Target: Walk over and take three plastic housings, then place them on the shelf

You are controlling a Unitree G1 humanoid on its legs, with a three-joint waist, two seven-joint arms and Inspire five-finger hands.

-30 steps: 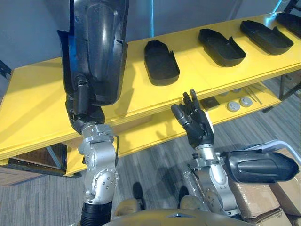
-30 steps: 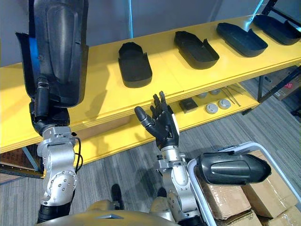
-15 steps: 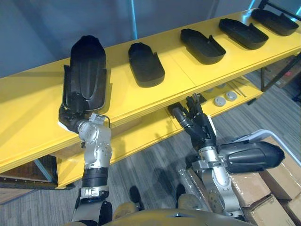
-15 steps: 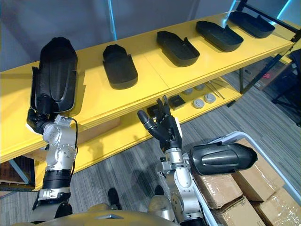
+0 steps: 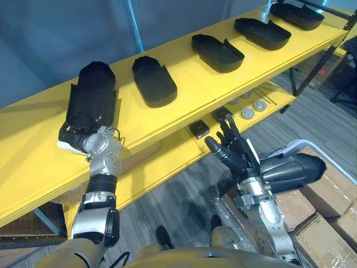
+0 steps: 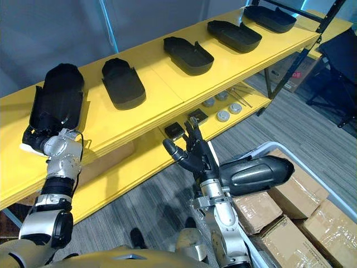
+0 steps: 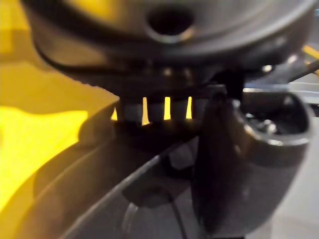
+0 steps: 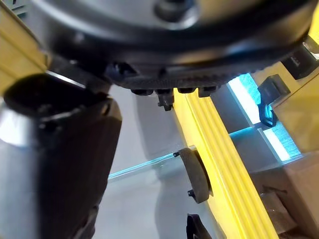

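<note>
A long black plastic housing (image 5: 92, 100) lies flat on the yellow top shelf (image 5: 33, 162) near its left end. My left hand (image 5: 73, 137) is curled round the housing's near end at the shelf's front edge; in the left wrist view its thumb (image 7: 234, 174) presses against the dark shell. Several more housings lie in a row to the right, the nearest (image 5: 153, 81) beside the held one. My right hand (image 5: 234, 153) hangs open, fingers straight, in front of the lower shelf. Just right of that hand another housing (image 5: 293, 167) rests on the cart.
The lower shelf (image 5: 167, 159) carries round grey parts (image 5: 248, 113) and a small black box (image 5: 199, 129). Cardboard boxes (image 5: 326, 195) fill a white-framed cart (image 5: 287, 149) at the lower right. A dark shelf post (image 5: 301, 72) stands at the right.
My left arm has lowered the housing from upright in the air to flat on the top shelf. The camera has shifted. My right hand stays open and empty.
</note>
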